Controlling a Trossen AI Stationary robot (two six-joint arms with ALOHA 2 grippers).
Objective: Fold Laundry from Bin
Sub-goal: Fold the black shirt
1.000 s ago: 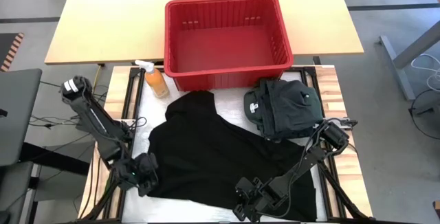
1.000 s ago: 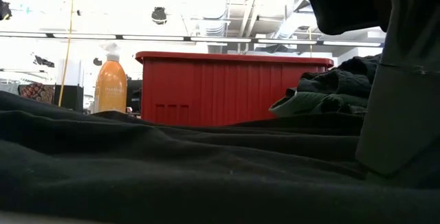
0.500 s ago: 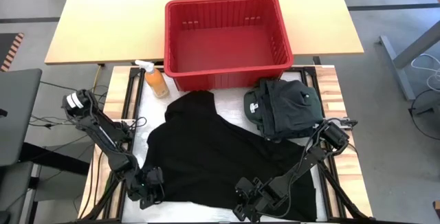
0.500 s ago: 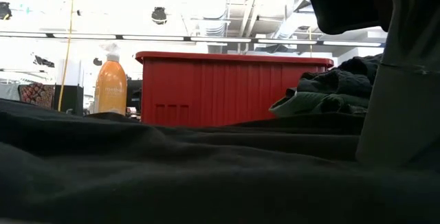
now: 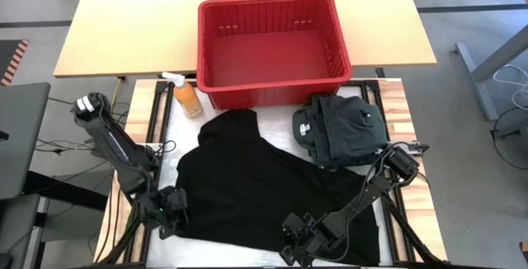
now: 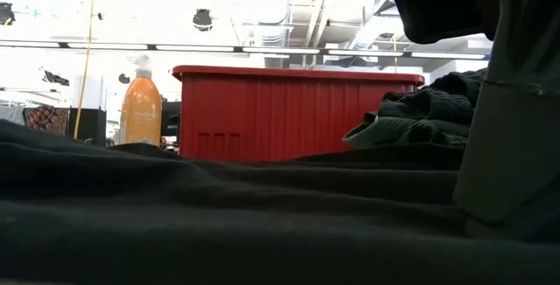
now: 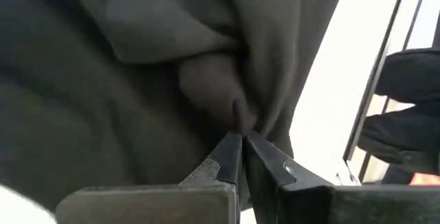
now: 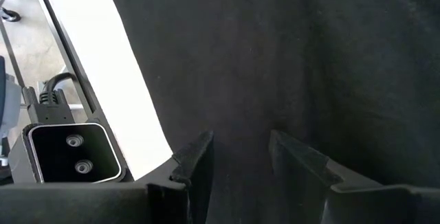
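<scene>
Bench [image 5: 162, 112] first: big black garment [image 5: 256, 186] spread flat across its middle, wrinkled, one point reaching up toward the red bin [image 5: 268, 48], which stands at the far edge with nothing visible inside. Folded dark green and black pile [image 5: 340, 129] sits just right of that point, beside the bin's near right corner. Orange spray bottle [image 5: 185, 96] at the bin's near left corner.

Change: my left hand [image 5: 169, 209] was open a second ago at the garment's left edge, dipped toward the near corner, and has now pressed together on that edge. Left wrist view shows the fingertips [image 7: 234, 148] meeting with a fold of dark cloth bunched right at them, so I read it as pinching the hem.

My right hand [image 5: 301, 238] has not moved, resting on the garment's near edge, fingers [image 8: 199, 157] spread over the cloth, gripping nothing.

Meaning, as I judge it: one corner secured; fold can start once the right hand takes its own hold
</scene>
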